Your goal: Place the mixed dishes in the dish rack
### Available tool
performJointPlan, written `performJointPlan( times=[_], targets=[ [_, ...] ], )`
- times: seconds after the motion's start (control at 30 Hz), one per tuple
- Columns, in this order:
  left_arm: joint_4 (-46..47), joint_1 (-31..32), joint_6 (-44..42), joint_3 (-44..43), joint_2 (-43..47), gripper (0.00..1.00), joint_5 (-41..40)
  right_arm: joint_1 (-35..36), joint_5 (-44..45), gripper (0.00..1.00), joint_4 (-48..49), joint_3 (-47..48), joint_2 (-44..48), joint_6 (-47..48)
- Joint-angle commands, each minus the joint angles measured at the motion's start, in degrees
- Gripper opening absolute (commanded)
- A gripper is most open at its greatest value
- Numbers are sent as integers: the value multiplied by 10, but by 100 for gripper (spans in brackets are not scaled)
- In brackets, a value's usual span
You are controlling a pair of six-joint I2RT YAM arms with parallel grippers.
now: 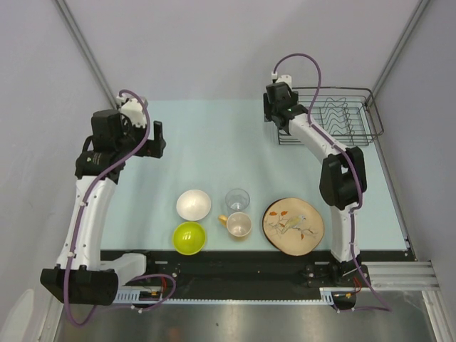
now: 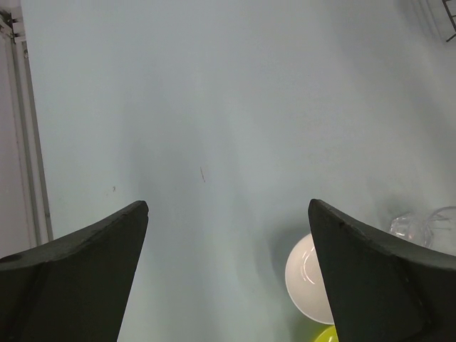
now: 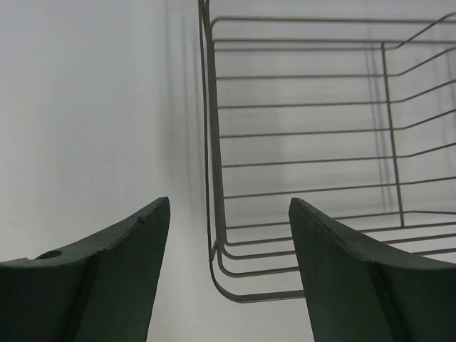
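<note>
— Where is the dish rack found?
— It is set on the pale table, with its wire prongs pointed up

— What is seen at the rack?
— The right gripper is held at the rack's left end. Its fingers are spread apart and nothing is gripped. The rack's corner wire is seen past the gap

— And the other one?
— The left gripper is seen well to the left of the rack. Its fingers are spread wide and nothing is gripped

— Where are the dishes found?
— All are laid well apart from the rack, on its near left side. The leaf plate is placed closest to the rack. Next the yellow-orange mug and the clear glass are seen, side by side. The small white bowl and the lime-green bowl are laid farthest from the rack
</note>
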State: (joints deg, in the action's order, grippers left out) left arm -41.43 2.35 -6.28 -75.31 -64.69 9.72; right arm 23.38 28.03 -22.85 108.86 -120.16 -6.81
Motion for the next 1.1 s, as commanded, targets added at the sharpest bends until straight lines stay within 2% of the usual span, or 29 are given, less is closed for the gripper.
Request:
performJointPlan(
  times=[0.0,0.17,0.27,0.33,0.37,0.4,0.5,0.6,0.87,1.07],
  targets=[
    [29,2,10,10,3,100,25,-8,-35,73,15,-35,-12,-29],
    [30,2,11,15,-2,100,29,-9,-44,73,8,-33,-31,-29],
    [30,2,12,15,-3,100,35,-11,-53,69,5,-33,-39,-31],
    [35,2,14,17,-3,100,34,-10,-56,59,4,-40,-41,-33],
    [38,2,15,17,-3,100,33,-9,-59,52,4,-44,-40,-32],
    [40,2,16,19,-2,100,33,-9,-63,40,4,-48,-40,-33],
    [47,2,23,23,0,100,35,-4,-64,19,10,-77,-30,-39],
    [52,2,24,28,8,100,36,11,-67,10,19,-108,-10,-56],
    [58,2,7,51,35,100,23,129,-40,5,6,-132,23,-76],
    [60,2,-3,74,56,100,12,185,-82,4,-10,-107,8,-122]
  ],
)
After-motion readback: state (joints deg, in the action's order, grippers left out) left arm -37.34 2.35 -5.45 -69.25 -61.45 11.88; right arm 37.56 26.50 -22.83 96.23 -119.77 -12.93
